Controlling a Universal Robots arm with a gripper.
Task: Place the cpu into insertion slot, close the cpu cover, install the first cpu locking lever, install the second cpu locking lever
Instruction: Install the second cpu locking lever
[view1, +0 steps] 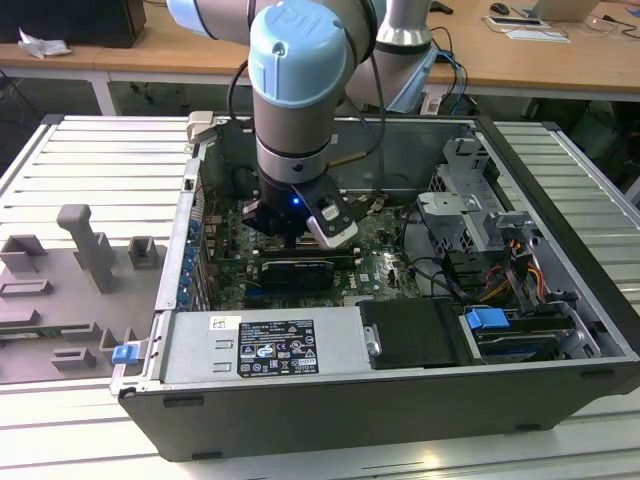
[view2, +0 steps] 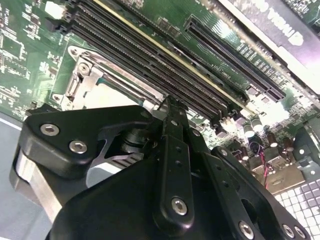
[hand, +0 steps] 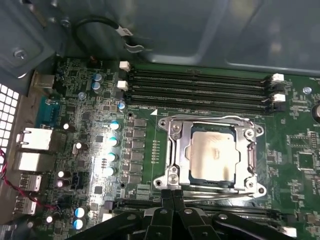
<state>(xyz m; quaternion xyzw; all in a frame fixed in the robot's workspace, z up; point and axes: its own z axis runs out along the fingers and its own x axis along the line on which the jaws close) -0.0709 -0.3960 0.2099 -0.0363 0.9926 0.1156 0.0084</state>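
Pressing down beside the insertion slot (hand: 212, 157), the gripper (hand: 173, 194) is showing clenched, empty fingers, apparently working a locking lever. Already the cpu (hand: 214, 158) is sitting under the closed cpu cover (hand: 172, 150) on the motherboard (hand: 145, 165).

One insertion slot (hand: 167, 181), taken as the mark for all else. In it, one cpu (hand: 212, 157); over it, one cpu cover (hand: 248, 155). Along two opposite sides of it, two wire levers (hand: 220, 118). Just beside it, four long black memory slots (hand: 200, 87) in a row, and near another side a column of four pale capacitors (hand: 114, 141). Touching its edge, one pincer (hand: 172, 192). Farther off, one black graphics card (view1: 290, 270).
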